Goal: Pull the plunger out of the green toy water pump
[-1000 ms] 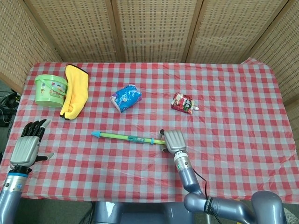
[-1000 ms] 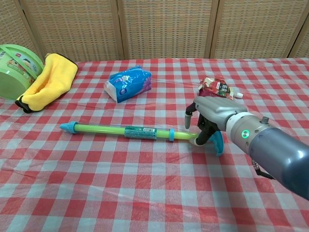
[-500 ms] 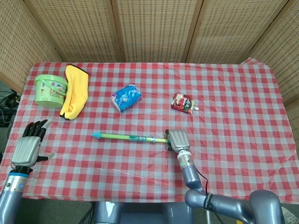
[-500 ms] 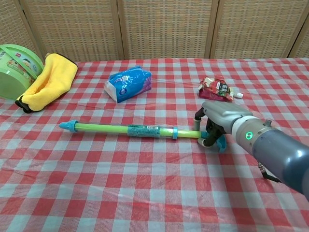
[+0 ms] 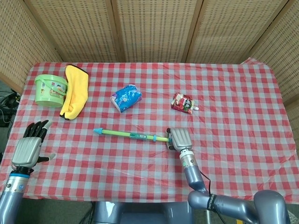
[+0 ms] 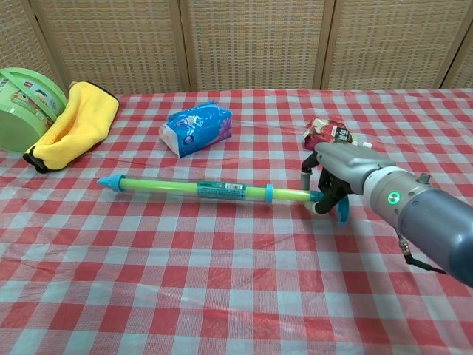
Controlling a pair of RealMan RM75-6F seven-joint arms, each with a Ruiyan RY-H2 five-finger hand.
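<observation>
The green toy water pump (image 6: pixel 194 189) lies across the middle of the frame on the checked tablecloth (image 6: pixel 222 296), its blue tip pointing left. At its right end the right hand (image 6: pixel 336 177) clasps the plunger handle (image 6: pixel 341 212), fingers curled around it. The left hand (image 5: pixel 29 145) hovers at the lower left, fingers spread, holding nothing. Behind sit a blue packet (image 6: pixel 196 128), red pouch (image 6: pixel 330 132), yellow cloth (image 6: pixel 72 122) and green bucket (image 6: pixel 21 96).

Red-checked tablecloth (image 5: pixel 233 93) on a table before woven wicker screen panels (image 5: pixel 154 28).
</observation>
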